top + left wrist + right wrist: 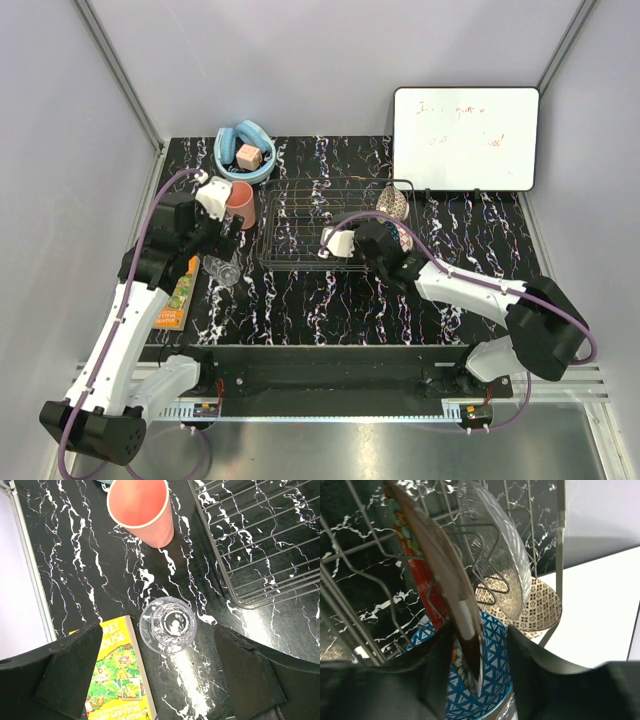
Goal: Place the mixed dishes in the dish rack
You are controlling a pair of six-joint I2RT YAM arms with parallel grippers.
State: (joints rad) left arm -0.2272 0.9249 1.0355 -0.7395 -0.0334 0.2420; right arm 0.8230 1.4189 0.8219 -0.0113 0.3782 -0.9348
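Left pincer (159, 647): jaws apart, straddling the empty, upright clear glass tumbler (166, 625) on the surface (75, 560) beside the dish rack (260, 540). Judged rigid, slick and breakable; grip the wall mid-height.

Right pincer (476, 672): clamped on the red floral bowl (440, 575) rim. The rack also holds 3 bowls: clear glass bowl (495, 555), blue patterned bowl (492, 685), pale patterned bowl (540, 607).
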